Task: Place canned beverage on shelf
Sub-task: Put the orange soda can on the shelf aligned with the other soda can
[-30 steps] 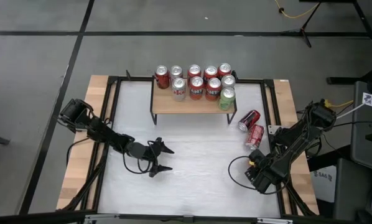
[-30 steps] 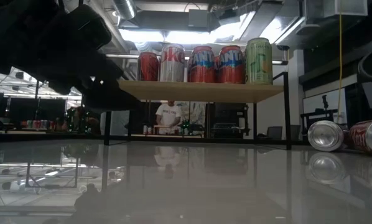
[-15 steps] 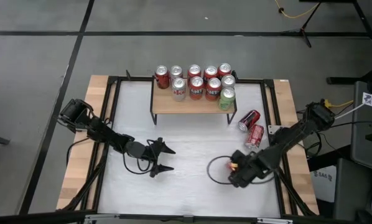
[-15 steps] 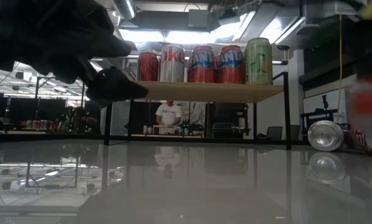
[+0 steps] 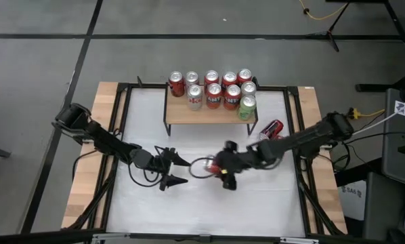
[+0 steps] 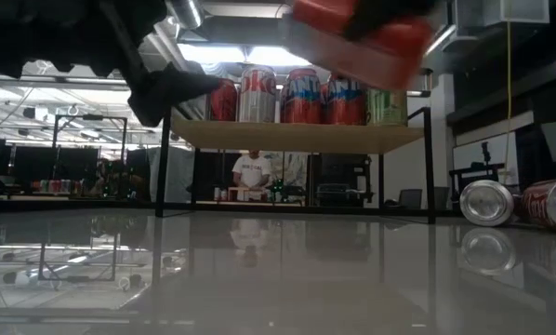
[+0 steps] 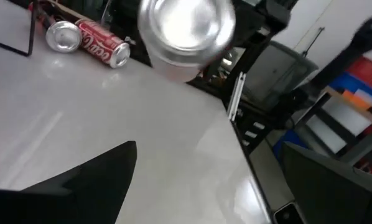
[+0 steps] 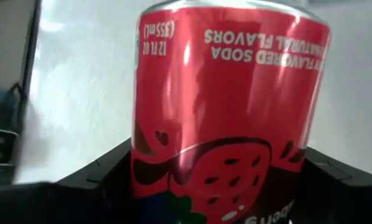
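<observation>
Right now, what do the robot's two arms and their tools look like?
Both arms are dark, slim and jointed, each trailing a loose black cable loop over the table. The left tool ends in two pointed black fingers. The right tool is black and blocky, with broad flat fingers.

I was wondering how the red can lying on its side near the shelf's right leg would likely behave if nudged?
The red can lies on its side on the glossy white table, so it would probably roll rather than slide. Its smooth round metal wall likely makes it slippery for a tool. A second can touches it in the left wrist view and might also move.
</observation>
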Available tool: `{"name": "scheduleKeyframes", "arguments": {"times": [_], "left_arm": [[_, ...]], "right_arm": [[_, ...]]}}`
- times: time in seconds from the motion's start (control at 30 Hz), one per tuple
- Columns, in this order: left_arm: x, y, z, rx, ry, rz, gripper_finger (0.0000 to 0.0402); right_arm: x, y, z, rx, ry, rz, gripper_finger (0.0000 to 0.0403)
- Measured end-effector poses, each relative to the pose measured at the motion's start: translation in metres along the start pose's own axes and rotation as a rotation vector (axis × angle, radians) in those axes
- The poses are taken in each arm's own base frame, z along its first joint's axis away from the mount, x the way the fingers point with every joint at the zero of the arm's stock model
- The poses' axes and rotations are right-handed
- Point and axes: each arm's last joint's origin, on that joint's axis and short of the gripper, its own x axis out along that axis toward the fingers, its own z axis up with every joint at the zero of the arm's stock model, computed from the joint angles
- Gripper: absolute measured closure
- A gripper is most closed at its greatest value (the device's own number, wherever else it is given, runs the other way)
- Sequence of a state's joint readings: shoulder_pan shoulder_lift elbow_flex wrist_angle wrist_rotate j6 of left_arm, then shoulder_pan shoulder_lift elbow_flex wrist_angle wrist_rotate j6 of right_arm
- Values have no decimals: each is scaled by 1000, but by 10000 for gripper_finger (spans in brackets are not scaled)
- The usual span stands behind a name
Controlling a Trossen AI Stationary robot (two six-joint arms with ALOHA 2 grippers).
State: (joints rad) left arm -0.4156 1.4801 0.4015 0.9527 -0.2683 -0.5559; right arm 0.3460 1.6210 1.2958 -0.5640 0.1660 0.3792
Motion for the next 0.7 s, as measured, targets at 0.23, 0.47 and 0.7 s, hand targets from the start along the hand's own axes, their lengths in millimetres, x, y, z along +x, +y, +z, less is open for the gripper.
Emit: {"name": "scheduleKeyframes", "arguments": {"times": [0.23, 0.47, 0.7], "left_arm": [[-2, 0, 2, -113, 11, 9, 17], [-3, 5, -8, -220, 122, 52, 17], [-4, 10, -7, -205, 35, 186, 17]], "right_arm": [[31, -4, 35, -465, 84, 64, 107], [62, -7, 15, -690, 349, -9, 107], [94, -9, -2, -784, 475, -3, 107]]}}
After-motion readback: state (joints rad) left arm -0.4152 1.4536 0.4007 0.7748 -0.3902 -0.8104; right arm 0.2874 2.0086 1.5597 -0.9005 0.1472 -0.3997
